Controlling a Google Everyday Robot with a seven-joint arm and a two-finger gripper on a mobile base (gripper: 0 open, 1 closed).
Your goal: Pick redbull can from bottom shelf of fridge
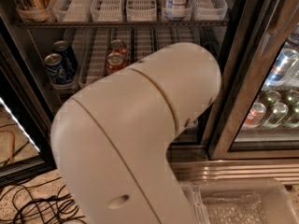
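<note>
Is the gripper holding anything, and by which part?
Cannot tell: the gripper is out of sight, apparently hidden behind the arm, which blocks much of the fridge.

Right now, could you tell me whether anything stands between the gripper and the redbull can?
I cannot tell: the robot's arm fills the view, and neither the gripper nor the redbull can shows.

We see the fridge (25, 92) standing open, black-framed, with wire racks and a ribbed steel base. Its bottom shelf (96, 55) is lined with white slotted lane trays running front to back. The arm covers the shelf's right lanes, so we cannot make out a redbull can there, and the pincer is hidden behind the arm too.
</note>
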